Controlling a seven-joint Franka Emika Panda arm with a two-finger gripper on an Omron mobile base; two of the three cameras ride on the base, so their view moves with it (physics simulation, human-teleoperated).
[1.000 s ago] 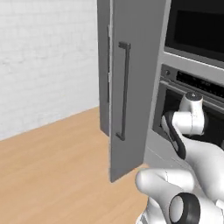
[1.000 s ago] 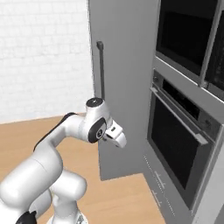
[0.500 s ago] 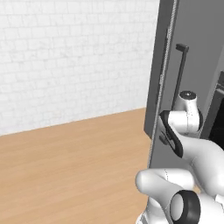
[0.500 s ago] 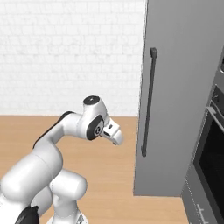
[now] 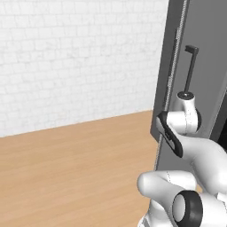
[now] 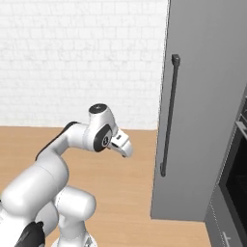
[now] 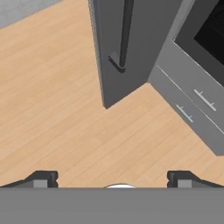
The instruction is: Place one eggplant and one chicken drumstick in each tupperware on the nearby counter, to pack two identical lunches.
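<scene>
Jaws apart, empty, facing grey door (image 7: 144,52)

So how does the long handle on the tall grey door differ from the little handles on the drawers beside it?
The door handle is one long dark bar running along the tall door; the drawer handles are two short pale bars, one on each low drawer front. Both kinds are slim bar pulls on grey fronts.

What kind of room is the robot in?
Probably a kitchen. A tall grey cabinet door with a long dark handle stands on a wooden floor, with a built-in oven and grey drawers beside it and a white brick wall behind.
</scene>
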